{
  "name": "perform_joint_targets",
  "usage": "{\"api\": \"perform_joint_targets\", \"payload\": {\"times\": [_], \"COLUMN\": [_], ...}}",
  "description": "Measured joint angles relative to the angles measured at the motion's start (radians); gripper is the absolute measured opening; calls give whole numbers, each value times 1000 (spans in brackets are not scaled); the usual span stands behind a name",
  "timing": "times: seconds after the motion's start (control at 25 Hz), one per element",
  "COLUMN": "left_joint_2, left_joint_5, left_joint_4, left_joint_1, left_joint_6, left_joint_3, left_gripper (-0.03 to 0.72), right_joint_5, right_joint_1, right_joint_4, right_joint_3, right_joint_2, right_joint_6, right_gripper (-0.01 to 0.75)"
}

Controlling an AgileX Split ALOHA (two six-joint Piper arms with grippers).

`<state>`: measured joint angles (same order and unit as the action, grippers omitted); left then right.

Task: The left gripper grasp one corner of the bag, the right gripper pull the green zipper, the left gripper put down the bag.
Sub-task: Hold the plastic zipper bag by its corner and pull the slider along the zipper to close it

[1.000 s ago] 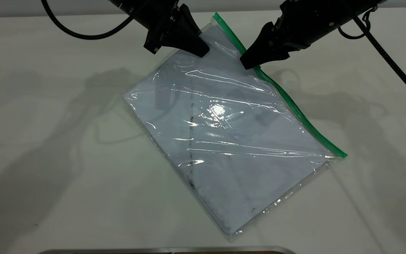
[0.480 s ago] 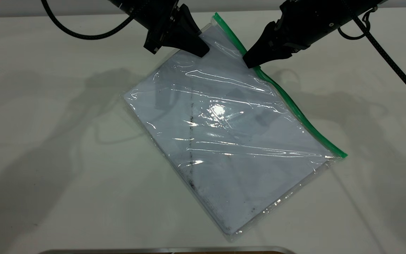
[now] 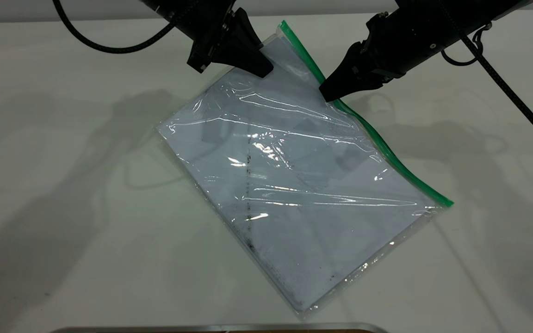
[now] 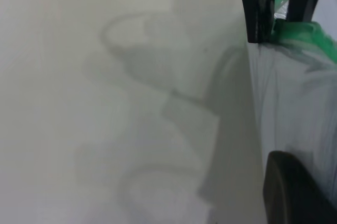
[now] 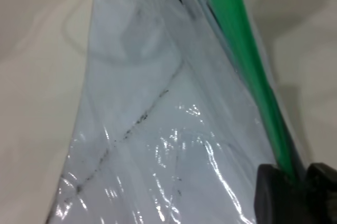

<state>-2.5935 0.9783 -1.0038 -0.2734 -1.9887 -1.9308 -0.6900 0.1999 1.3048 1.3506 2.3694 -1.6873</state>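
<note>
The bag (image 3: 303, 194), a clear pouch with white paper inside, lies slanted on the white table, its far corner raised. My left gripper (image 3: 261, 68) is shut on that raised corner; in the left wrist view one of its fingers (image 4: 295, 192) lies over the plastic (image 4: 289, 103). The green zipper (image 3: 387, 150) runs along the bag's right edge. My right gripper (image 3: 327, 95) is closing on this strip a little below the held corner. In the right wrist view the green zipper (image 5: 242, 50) passes between its black fingers (image 5: 274, 192). The slider tab is hidden by them.
The white table (image 3: 63, 208) spreads open to the left and right of the bag. A metal-edged object (image 3: 220, 328) lies along the near table edge. Black cables (image 3: 109, 46) trail from the left arm and the right arm (image 3: 516, 88).
My right gripper has slid a short way down the green zipper toward the near right. The bag has shifted slightly and its wrinkles have changed. The left gripper has barely moved.
</note>
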Motion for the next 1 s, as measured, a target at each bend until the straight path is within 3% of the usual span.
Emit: {"api": "perform_joint_targets", "payload": {"times": [0.2,1.0], "left_joint_2": [0,-1], "left_joint_5": [-4,26], "left_joint_4": [-8,-70], "left_joint_1": [1,42], "left_joint_6": [0,0], "left_joint_3": [0,0], "left_gripper": [53,53], "right_joint_5": [26,80], "right_joint_1": [0,9], "right_joint_4": [-12,-125], "right_joint_3": [1,9], "right_joint_2": [0,0], "right_joint_6": [1,95], "right_gripper": [68,66]}}
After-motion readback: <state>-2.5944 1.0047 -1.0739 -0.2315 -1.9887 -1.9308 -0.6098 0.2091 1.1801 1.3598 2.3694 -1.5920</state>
